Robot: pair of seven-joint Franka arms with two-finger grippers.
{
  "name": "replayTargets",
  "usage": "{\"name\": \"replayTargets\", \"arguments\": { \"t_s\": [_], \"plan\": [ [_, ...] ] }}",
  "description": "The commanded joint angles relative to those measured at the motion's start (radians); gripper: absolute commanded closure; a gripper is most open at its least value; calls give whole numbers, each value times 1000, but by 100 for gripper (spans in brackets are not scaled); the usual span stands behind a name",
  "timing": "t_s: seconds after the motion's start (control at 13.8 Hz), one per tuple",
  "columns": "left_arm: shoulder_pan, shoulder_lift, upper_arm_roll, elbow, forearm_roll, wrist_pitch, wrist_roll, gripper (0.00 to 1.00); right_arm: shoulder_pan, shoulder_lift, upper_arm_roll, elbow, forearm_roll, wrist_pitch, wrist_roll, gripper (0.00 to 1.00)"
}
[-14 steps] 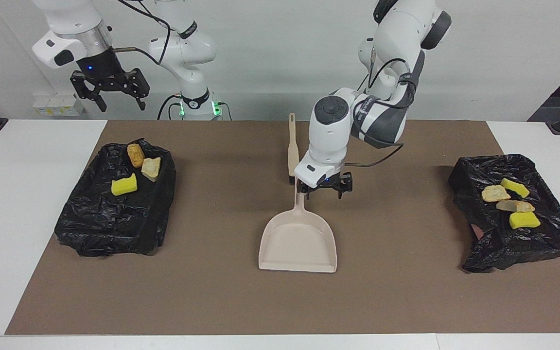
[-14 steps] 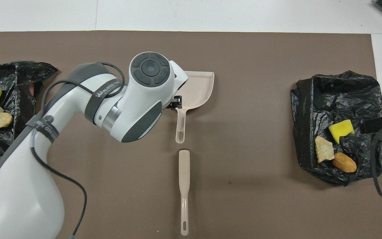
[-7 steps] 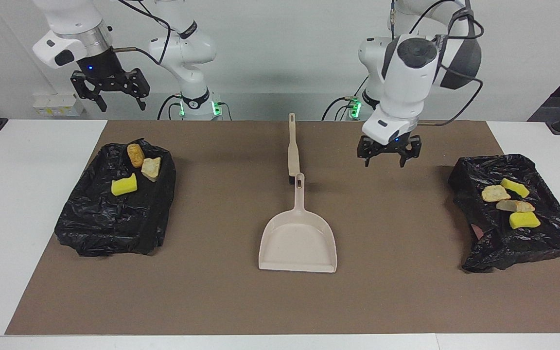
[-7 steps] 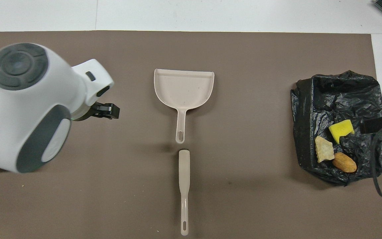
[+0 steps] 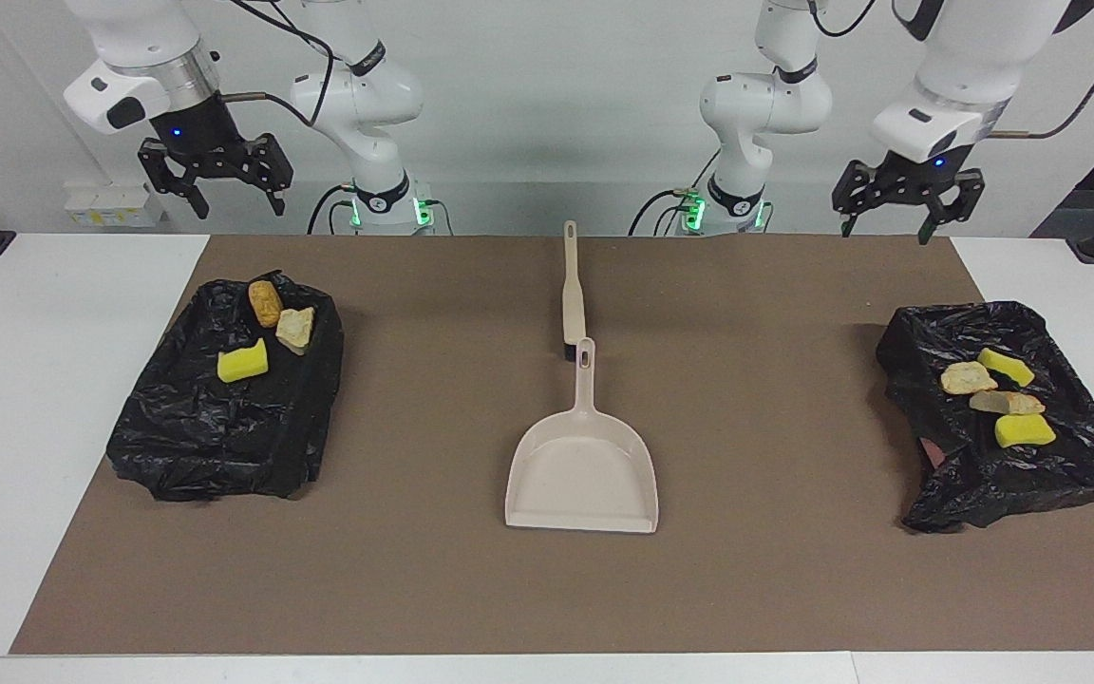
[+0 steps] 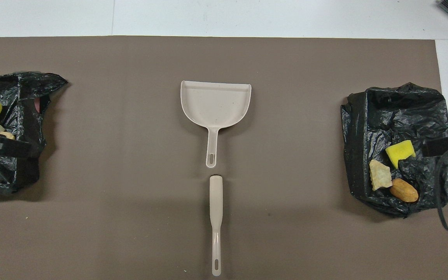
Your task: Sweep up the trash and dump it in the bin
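Already binned, the trash (image 5: 262, 334) of sponge pieces and bread-like lumps lies on two black-bagged bins (image 5: 224, 418), one at each end of the bench (image 5: 82, 380), while the beige dustpan (image 5: 583, 470) sits mid-mat with the brush (image 5: 571, 290) just beside its handle, nearer the robots. The right arm waits raised while the left is still moving back, the left gripper (image 5: 908, 204) and right gripper (image 5: 215, 176) open and empty. The pieces look light and soft; the stiff dustpan is probably best taken by its slim handle.
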Motion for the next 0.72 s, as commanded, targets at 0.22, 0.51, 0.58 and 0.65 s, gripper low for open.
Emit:
{"name": "replayTargets", "arguments": {
  "t_s": [0.22,0.51,0.58,0.65],
  "plan": [
    [23,181,47,302,-87,-228,18,0,1,-7,-2,3,-2,-6,-8,0],
    [20,154,47,298,-88,-221,12,0,1,-7,-2,3,-2,-7,-8,0],
    [20,139,47,268,-86,-204,12,0,1,-7,-2,3,-2,-6,-8,0],
    [17,110,47,230,-84,-189,12,0,1,-7,-2,3,-2,-7,-6,0]
  ]
}}
